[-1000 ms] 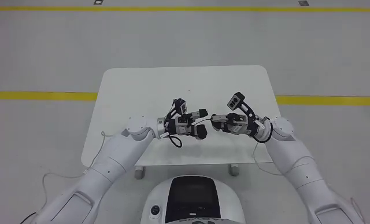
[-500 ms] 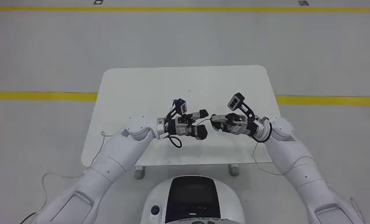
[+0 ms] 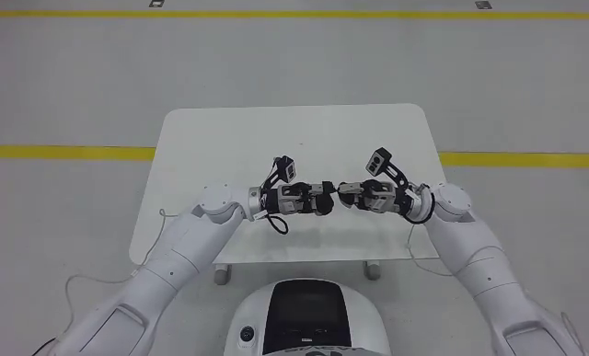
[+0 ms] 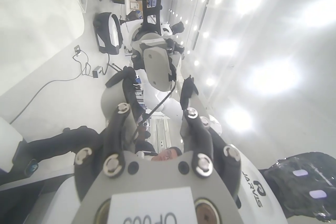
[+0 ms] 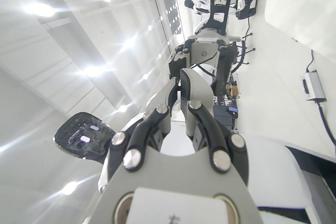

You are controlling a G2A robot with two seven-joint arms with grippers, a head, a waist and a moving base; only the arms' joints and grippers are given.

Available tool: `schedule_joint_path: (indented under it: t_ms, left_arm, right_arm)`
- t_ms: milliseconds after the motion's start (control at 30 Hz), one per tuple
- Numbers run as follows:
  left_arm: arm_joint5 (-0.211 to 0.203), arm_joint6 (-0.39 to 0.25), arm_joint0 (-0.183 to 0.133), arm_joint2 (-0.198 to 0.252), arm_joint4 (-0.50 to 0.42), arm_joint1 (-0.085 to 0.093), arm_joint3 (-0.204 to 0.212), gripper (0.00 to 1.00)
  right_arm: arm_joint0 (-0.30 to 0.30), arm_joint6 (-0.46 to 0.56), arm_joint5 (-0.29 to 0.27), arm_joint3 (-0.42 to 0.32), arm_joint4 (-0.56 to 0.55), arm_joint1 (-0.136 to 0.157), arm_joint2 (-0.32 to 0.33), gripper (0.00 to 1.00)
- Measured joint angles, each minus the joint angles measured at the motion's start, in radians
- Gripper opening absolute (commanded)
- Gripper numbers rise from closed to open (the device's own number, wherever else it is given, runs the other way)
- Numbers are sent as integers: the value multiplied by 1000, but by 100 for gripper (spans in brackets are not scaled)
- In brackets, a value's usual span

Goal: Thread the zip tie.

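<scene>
Both grippers meet tip to tip in the air over the middle of the white table (image 3: 202, 154). My left gripper (image 3: 323, 199) (image 4: 156, 79) is half open, its dark fingertips (image 4: 125, 78) on either side of the zip tie. My right gripper (image 3: 344, 191) (image 5: 179, 80) has its fingers pressed nearly together, apparently on the zip tie. The zip tie (image 4: 157, 107) shows as a thin black strip that curves from the right gripper down between the left fingers. How its end sits in the right pads is hidden.
The tabletop around the arms is bare white, with a rounded far edge (image 3: 294, 108). Yellow floor lines (image 3: 74, 152) run past the table. Cables hang from both wrists, one of them a loop (image 3: 276, 223) under the left one.
The left gripper has partly closed its fingers. The left gripper has stayed almost in place, while the right gripper has shifted slightly right.
</scene>
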Motion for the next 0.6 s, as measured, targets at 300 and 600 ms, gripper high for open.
schedule_joint_path:
  t_ms: [300, 600]
  left_arm:
    - [1, 9, -1, -1, 10, 2, -2, 22]
    - [-2, 21, -2, -4, 25, 6, -1, 20]
  right_arm:
    - [3, -7, 11, 3, -42, 6, 2, 0]
    - [6, -28, 23, 4, -86, 12, 3, 0]
